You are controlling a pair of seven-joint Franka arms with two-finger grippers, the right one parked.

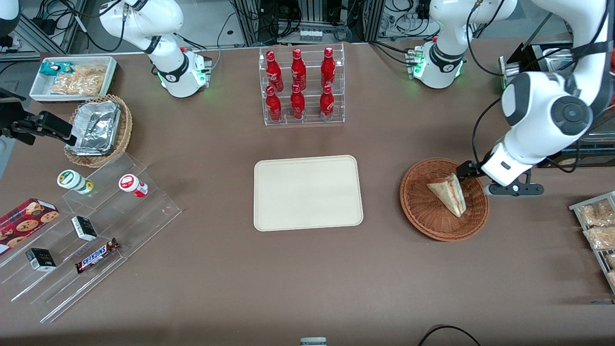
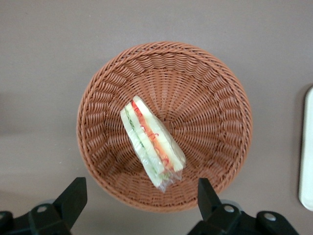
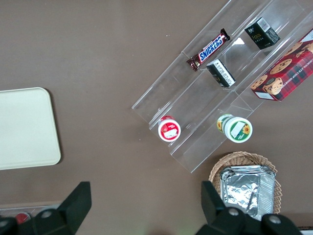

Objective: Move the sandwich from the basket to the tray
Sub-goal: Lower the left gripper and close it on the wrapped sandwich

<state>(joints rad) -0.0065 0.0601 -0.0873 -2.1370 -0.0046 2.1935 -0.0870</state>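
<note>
This is a robotics lab set up as a mock snack shop. Several white arms are set around a brown table (image 1: pixel 307 283), with cable bundles, aluminium framing and electronics racks at its edge farthest from the front camera. Shop-style props fill the table: a clear rack (image 1: pixel 301 86) of red bottles, a stepped acrylic stand (image 1: pixel 91 240) with a Snickers bar (image 1: pixel 97 255), a cookie box (image 1: pixel 24 221) and small cups, plus a white bin (image 1: pixel 72 77) of packaged snacks. The gripper (image 1: pixel 468 170) hangs above the basket (image 1: pixel 444 199), its fingers spread.

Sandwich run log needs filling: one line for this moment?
gripper: open, above basket | sandwich: in basket, ungrasped | tray: bare
</note>
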